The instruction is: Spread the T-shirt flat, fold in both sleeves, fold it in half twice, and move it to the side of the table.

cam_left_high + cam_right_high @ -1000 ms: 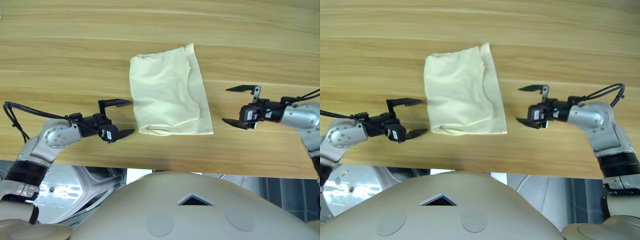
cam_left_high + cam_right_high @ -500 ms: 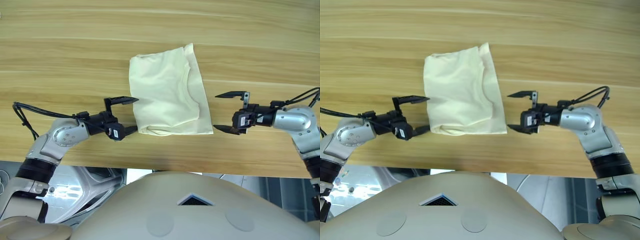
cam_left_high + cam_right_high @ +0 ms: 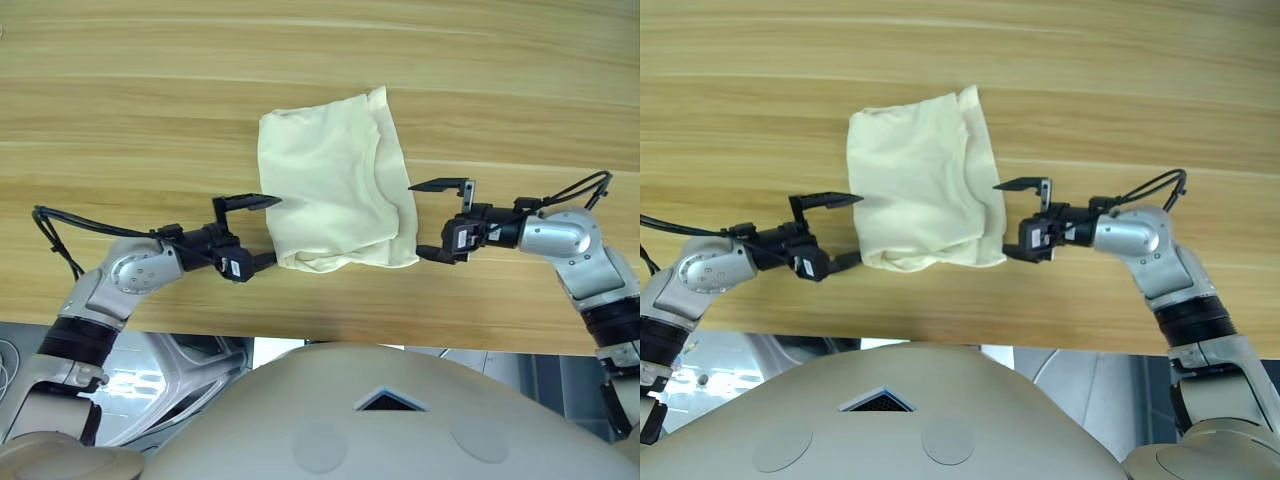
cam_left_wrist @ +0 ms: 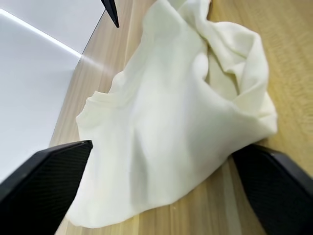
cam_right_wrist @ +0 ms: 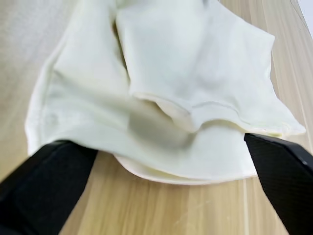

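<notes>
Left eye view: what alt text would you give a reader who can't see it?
A folded pale yellow T-shirt lies on a wooden table. The left end effector and right end effector, both open, flank its near edge, one at each side.

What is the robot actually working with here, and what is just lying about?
In the job: the folded T-shirt; the left pincer, open at the shirt's left edge; the right pincer, open at its right edge.
Just there: the wooden table that the shirt lies on.
</notes>
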Robot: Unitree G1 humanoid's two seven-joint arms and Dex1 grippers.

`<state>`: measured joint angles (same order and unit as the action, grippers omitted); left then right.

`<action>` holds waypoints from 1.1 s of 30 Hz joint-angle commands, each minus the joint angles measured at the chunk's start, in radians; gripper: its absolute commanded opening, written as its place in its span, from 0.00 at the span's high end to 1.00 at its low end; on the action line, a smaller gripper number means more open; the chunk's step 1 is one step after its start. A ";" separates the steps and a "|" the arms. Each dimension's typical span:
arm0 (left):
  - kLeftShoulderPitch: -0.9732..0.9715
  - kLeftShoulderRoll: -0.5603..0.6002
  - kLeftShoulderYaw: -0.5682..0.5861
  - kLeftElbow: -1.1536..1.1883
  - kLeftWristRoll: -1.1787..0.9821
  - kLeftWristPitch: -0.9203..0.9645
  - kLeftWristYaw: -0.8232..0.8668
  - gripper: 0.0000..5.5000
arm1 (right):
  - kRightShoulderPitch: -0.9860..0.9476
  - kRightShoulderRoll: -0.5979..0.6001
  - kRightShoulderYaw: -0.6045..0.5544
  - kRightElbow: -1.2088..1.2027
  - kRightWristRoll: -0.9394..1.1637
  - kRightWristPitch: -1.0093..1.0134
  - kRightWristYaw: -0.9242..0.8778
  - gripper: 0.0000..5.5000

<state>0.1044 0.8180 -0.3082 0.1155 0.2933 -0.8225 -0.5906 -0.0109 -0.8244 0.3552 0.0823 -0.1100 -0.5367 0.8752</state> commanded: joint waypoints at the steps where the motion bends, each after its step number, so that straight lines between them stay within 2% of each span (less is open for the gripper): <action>1: -0.019 -0.010 -0.019 0.020 0.039 -0.003 -0.008 0.17 | 0.039 0.011 0.067 0.012 -0.077 0.024 0.036 0.02; 4: -0.019 -0.007 -0.029 0.021 0.041 -0.013 -0.019 0.23 | 0.042 0.007 0.071 0.005 -0.081 0.022 0.035 0.06; 14: -0.030 -0.003 -0.058 0.039 0.045 -0.030 -0.038 0.59 | 0.038 0.003 0.064 0.010 -0.091 0.018 0.014 0.46; 25: -0.046 -0.010 -0.060 0.052 0.048 -0.035 -0.036 0.92 | 0.033 0.008 0.050 0.010 -0.092 0.028 0.005 0.84; 27: -0.048 -0.013 -0.061 0.054 0.047 -0.036 -0.033 0.96 | 0.033 0.009 0.049 0.011 -0.092 0.028 0.003 0.91; 30: -0.044 -0.011 -0.066 0.050 0.031 -0.039 -0.043 0.97 | 0.030 0.008 0.046 0.011 -0.089 0.027 0.005 0.99; 33: 0.004 0.051 -0.089 -0.045 -0.150 -0.026 -0.130 0.97 | 0.058 -0.030 0.026 -0.045 -0.020 0.013 0.043 1.00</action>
<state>0.0845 0.8176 -0.3824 0.1307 0.2405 -0.8548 -0.6636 0.0175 -0.8116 0.3930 0.0650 -0.1523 -0.5347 0.8783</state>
